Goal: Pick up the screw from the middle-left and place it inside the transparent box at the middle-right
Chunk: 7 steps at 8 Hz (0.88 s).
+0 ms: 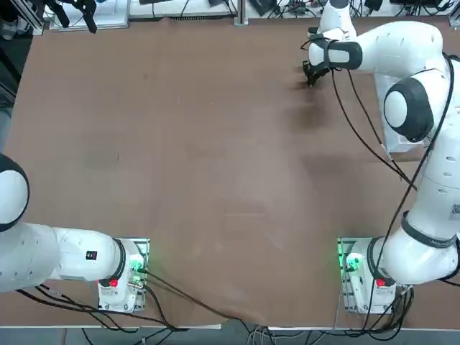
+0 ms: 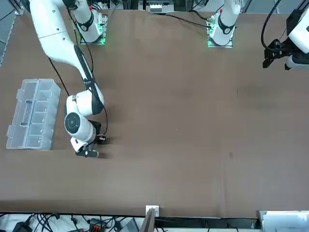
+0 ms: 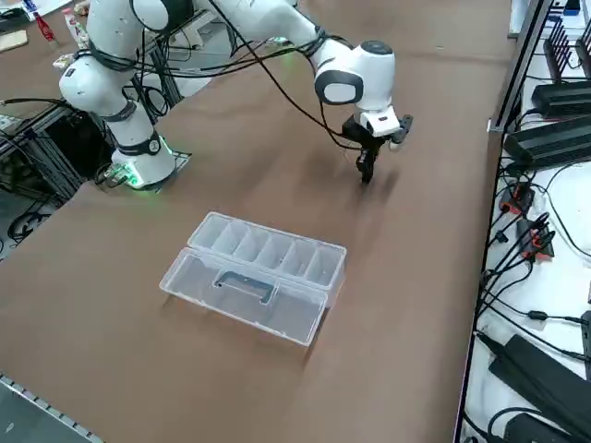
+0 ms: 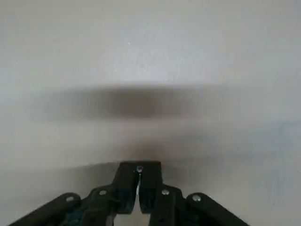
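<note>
With its jaws together, the right gripper (image 4: 140, 170) is hovering over the desk (image 3: 268, 369), well apart from the open box (image 3: 254, 275).

Tabletop (image 1: 215, 180) brown, faint darker smudges. Organizer box (image 3: 254, 272) at right colourless, see-through. Right arm (image 1: 413, 108) white, dark-grey bands; right gripper (image 4: 140, 170) over far right tabletop black. Screw (image 1: 118, 155) at left dark.

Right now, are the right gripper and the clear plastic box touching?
Apart: the right side view shows bare tabletop between the right gripper and the box.
</note>
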### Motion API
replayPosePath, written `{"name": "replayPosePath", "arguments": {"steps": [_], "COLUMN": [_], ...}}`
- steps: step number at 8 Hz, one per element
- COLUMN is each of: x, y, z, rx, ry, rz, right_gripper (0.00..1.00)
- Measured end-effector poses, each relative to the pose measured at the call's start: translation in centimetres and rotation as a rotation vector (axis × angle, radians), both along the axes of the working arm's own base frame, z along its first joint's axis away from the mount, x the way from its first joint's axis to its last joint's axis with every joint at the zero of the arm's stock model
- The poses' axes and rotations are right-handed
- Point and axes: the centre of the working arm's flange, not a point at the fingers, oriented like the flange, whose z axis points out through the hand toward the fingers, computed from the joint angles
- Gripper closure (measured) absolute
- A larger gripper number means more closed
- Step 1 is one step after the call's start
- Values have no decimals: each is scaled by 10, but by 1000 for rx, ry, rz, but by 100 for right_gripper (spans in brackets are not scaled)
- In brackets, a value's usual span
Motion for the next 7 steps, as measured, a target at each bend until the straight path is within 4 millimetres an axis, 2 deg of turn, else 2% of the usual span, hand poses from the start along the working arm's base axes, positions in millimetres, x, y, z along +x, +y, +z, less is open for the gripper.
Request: {"name": "replayPosePath", "arguments": {"steps": [1, 2, 4, 5, 6, 7], "x": [1, 2, 6, 6, 5, 3], "y": [-1, -5, -28, -46, -74, -111], "z": [9, 26, 77, 101, 123, 140], "rx": [-1, -5, -5, 7, 10, 11], "ry": [-3, 1, -1, 4, 25, 53], "rz": [-1, -7, -31, -26, -4, 27], "right_gripper": [93, 93, 93, 93, 93, 93]}}
